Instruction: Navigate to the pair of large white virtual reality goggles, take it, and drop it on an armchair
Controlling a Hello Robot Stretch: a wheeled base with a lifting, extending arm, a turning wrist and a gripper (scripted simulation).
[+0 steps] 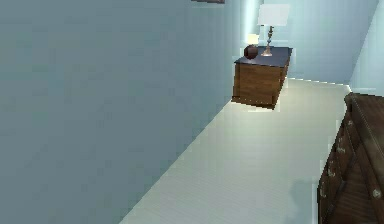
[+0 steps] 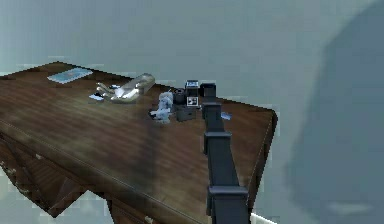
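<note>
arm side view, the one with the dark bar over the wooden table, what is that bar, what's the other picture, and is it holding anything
This is a wheeled robot with one arm. The forward view looks ahead from it: pale floor along a blue wall, a wooden cabinet with a lamp and a dark round thing on top, and a dresser at the right edge. The arm side view looks out sideways from its body. The dark bar is the arm; at its far end sits the gripper, a two-finger hand, over a wooden table. On the table lie a flat pale slab, a bulky grey-white thing and a small white thing by the gripper. With things lying there, I cannot tell whether the gripper holds anything.
</note>
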